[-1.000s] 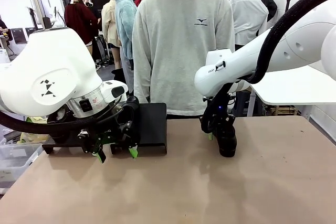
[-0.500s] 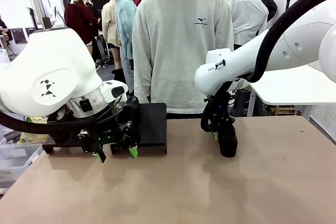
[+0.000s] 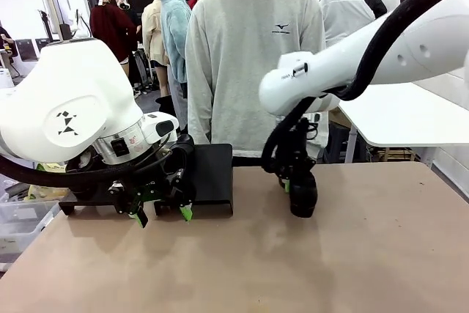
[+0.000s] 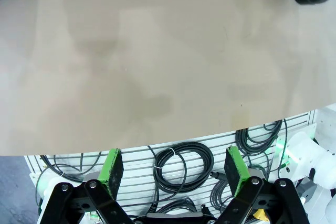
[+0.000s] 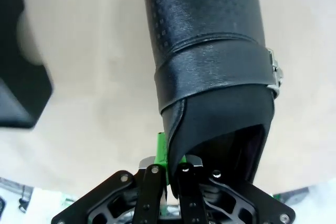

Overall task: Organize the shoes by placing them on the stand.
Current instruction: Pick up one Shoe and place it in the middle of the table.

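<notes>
L gripper [image 3: 161,209] idles wide open w/ nothing in it, hanging just in front of the stand [image 3: 212,177], a low matte-black block w/ rounded corners at the table's far left. Right of the stand, R gripper [image 3: 292,179] is pinched shut on the top rim of one shoe [image 3: 303,197], so I judge I'm mid-carry. Shoe's black faux leather w/ perforated upper, buckled strap, slight sheen; next I need to swing it left onto the stand.
</notes>
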`<control>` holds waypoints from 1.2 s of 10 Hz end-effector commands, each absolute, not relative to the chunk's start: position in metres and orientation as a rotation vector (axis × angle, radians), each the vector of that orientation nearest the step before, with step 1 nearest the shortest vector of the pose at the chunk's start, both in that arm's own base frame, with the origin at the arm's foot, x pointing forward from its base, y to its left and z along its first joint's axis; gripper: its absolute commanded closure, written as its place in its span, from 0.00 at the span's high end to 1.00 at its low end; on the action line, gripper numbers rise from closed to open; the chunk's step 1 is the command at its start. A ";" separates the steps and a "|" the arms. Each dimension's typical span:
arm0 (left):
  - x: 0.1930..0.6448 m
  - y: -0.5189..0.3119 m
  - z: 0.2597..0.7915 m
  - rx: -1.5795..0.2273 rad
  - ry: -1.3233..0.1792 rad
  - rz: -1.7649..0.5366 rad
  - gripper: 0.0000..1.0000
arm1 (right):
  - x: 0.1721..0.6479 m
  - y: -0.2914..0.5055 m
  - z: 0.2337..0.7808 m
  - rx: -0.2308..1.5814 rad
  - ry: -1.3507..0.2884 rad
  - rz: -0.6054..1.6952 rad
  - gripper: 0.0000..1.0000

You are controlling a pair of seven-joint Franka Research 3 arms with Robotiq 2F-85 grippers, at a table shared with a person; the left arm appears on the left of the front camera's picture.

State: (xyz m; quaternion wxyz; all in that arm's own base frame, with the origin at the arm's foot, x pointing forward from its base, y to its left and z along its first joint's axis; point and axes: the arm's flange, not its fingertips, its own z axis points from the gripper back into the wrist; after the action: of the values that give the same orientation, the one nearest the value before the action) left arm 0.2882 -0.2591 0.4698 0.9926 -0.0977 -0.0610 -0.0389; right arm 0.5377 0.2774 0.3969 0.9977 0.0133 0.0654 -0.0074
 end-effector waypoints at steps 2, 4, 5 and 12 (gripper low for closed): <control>0.288 -0.258 0.470 -0.204 -0.115 -0.073 1.00 | 0.444 0.326 0.409 -0.061 0.148 -0.003 0.00; 0.288 -0.258 0.470 -0.204 -0.115 -0.073 1.00 | 0.390 0.349 0.390 -0.101 0.177 0.033 0.00; 0.288 -0.258 0.470 -0.204 -0.115 -0.073 1.00 | 0.374 0.354 0.386 -0.113 0.180 0.042 0.00; 0.288 -0.258 0.470 -0.204 -0.115 -0.073 1.00 | 0.359 0.346 0.361 0.008 0.288 0.098 0.11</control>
State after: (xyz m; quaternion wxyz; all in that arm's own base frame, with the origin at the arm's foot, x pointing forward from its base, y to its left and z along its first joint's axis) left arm 0.2882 -0.2590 0.4698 0.9926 -0.0975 -0.0613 -0.0387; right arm 0.3613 0.3549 0.3646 0.9895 -0.0249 0.1361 0.0420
